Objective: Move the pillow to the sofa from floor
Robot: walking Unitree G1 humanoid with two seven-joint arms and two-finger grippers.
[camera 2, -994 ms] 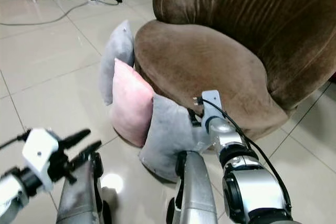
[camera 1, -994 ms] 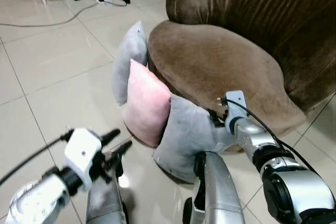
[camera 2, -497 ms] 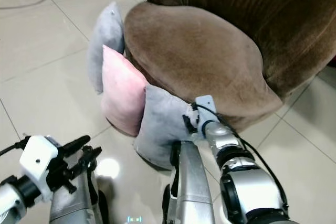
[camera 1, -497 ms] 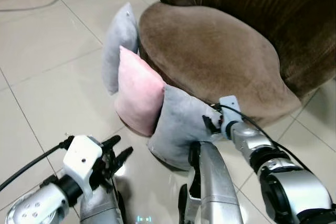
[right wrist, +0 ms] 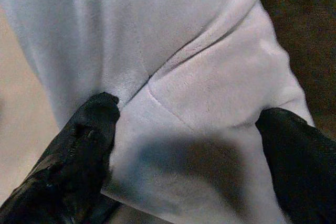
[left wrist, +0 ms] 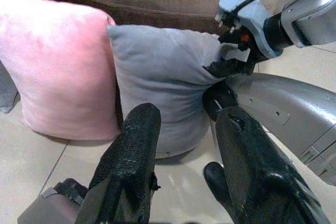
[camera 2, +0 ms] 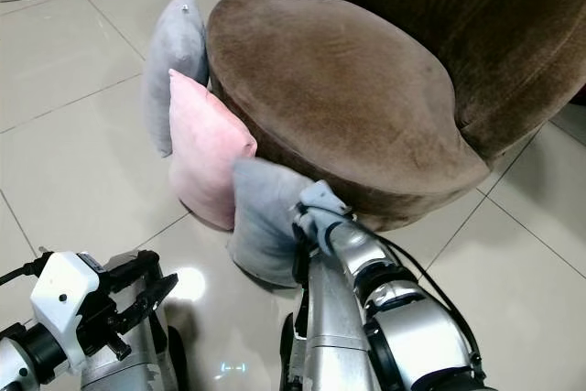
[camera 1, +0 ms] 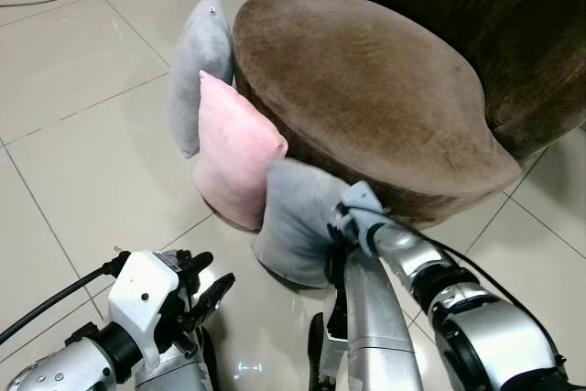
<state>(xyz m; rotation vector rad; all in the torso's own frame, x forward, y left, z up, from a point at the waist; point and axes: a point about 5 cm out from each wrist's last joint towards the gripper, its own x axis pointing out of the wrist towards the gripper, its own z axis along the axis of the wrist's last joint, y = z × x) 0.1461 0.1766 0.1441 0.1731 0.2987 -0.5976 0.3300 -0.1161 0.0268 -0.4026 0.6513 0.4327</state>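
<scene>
grey pillow (camera 1: 293, 222): stood on edge on the tiled floor (camera 1: 82, 144), leaned against the front of the brown sofa (camera 1: 366, 89); its upper corner is bunched up and pinched.
right gripper (right wrist: 184, 145): clamped on that bunched corner of the grey pillow; in the right wrist view one black finger (right wrist: 79, 145) is pressed into the fabric fold on one side, the other finger on the far side, cloth puckered between them.
left gripper (left wrist: 184, 145): held low over the floor, near the grey pillow but apart from it; fingers spread, nothing held between them.
pink pillow (camera 1: 233, 148): stood upright just beside the grey pillow, touching it, leaned on the sofa base.
second grey pillow (camera 1: 197, 66): upright behind the pink one, also against the sofa.
sofa seat: nothing is seen on the cushion.
</scene>
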